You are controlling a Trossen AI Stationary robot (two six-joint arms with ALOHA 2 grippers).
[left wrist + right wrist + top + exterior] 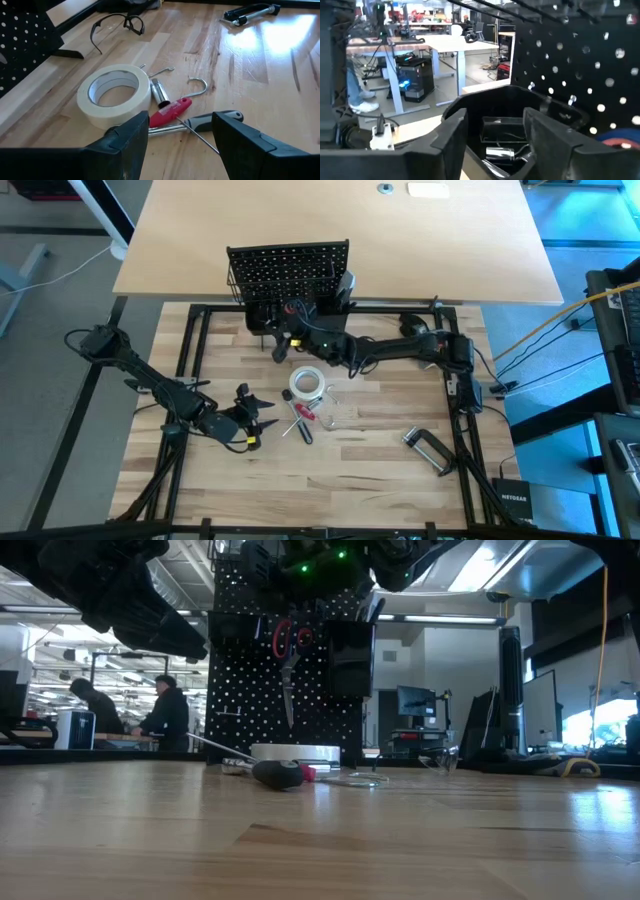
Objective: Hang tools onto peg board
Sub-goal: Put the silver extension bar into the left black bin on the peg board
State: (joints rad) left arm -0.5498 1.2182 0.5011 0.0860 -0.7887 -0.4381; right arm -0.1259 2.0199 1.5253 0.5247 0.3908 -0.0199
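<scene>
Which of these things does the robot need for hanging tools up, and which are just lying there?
For the job:
peg board
red-handled scissors, already hanging
tape roll
C-clamp
red-handled screwdriver
loose hook

Just lying about:
safety glasses

Peg board: black perforated panel, upright at the table's far edge, fitted with black square cups and a wire basket.

Red-handled scissors: hung on the board face, blades pointing down.

One cup, seen in the right wrist view: open-topped, holding a small silver metal bit.

White tape roll: lying flat on the wooden tabletop, just before the board.

Red-handled tool and black-handled tool: lying beside the roll, shafts crossing.

Silver hook and short metal cylinder: loose on the table, close to the roll.

Black C-clamp: lying flat, well apart from the rest, toward the right front.
</scene>
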